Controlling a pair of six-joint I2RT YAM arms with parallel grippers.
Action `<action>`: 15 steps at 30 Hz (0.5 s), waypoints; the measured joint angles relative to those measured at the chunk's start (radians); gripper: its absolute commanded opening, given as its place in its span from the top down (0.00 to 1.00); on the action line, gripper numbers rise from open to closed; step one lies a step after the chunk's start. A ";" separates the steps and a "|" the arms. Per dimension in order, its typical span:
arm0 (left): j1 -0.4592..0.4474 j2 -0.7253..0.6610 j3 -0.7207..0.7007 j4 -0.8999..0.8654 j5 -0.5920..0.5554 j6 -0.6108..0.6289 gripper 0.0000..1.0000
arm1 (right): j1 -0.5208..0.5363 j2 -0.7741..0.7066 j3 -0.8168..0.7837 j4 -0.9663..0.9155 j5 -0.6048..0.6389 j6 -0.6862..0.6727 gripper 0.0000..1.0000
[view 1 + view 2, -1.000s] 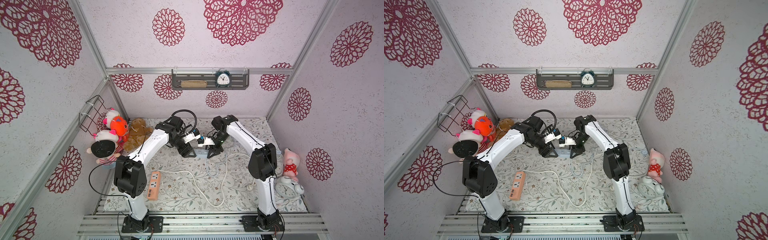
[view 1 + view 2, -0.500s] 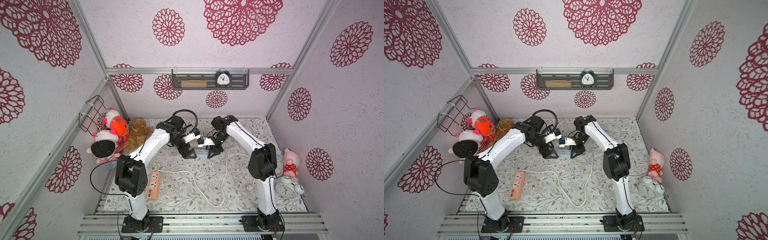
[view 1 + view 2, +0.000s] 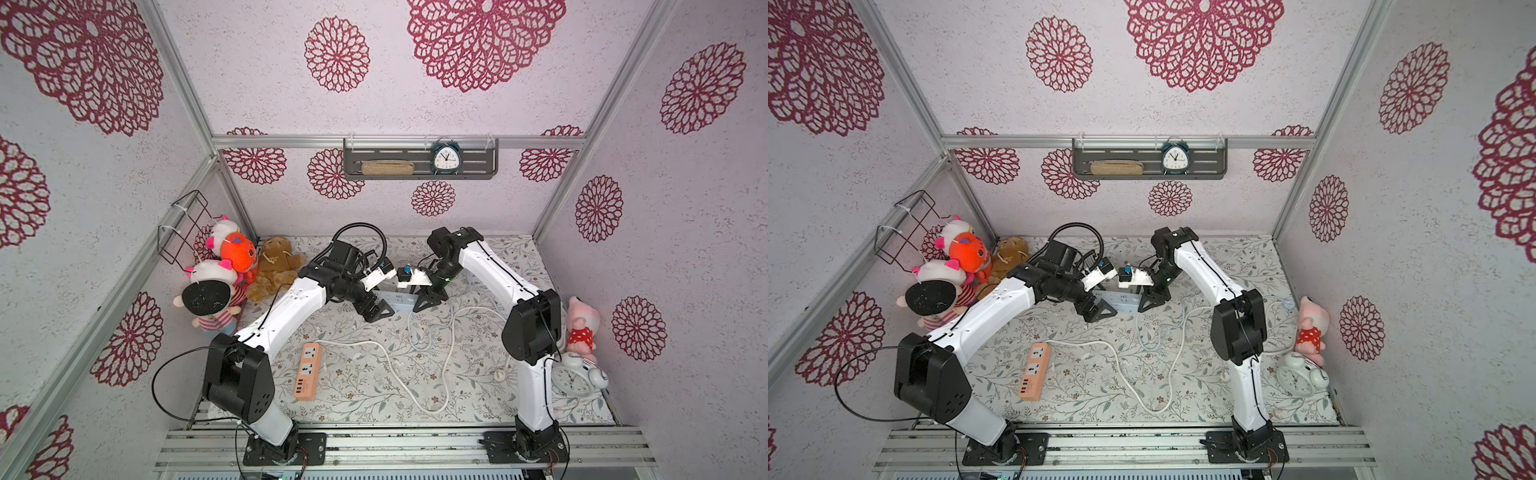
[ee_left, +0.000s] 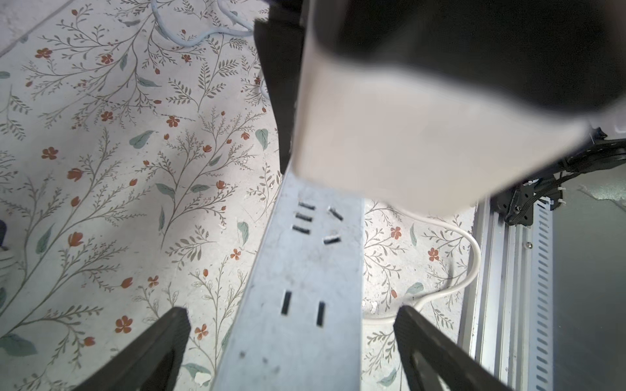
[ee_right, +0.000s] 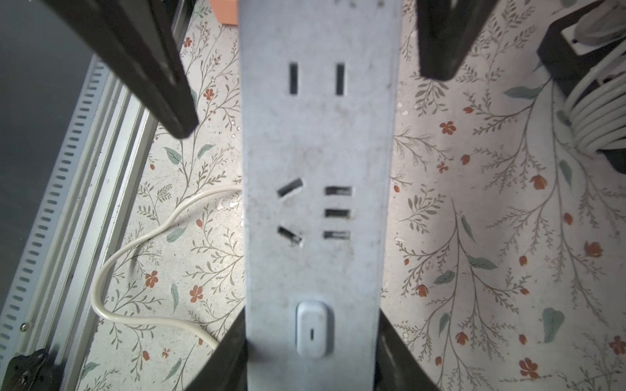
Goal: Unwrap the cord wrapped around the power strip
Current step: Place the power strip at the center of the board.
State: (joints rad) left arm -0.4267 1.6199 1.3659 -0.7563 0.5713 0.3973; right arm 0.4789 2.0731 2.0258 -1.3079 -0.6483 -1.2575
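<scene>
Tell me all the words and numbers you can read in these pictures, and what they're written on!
"|": one short upright mark on the switch of the pale blue power strip; no words beside it.
Shelf alarm clock: numbers round the dial, too small to read.
White alarm clock: dial numbers too small to read.
Orange power strip: no readable print.
No other words or brand names can be read.
</scene>
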 measured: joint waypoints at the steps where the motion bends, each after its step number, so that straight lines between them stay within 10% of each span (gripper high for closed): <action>1: 0.000 0.002 0.000 -0.007 -0.001 0.000 0.04 | -0.004 -0.008 0.000 0.000 -0.011 -0.002 1.00; 15: 0.000 0.021 0.066 -0.050 0.015 -0.003 0.24 | -0.009 -0.034 0.000 -0.006 -0.029 -0.007 1.00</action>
State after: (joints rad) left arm -0.4263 1.6409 1.4315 -0.8066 0.5865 0.3946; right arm 0.4702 2.0396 2.0258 -1.3144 -0.6777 -1.2644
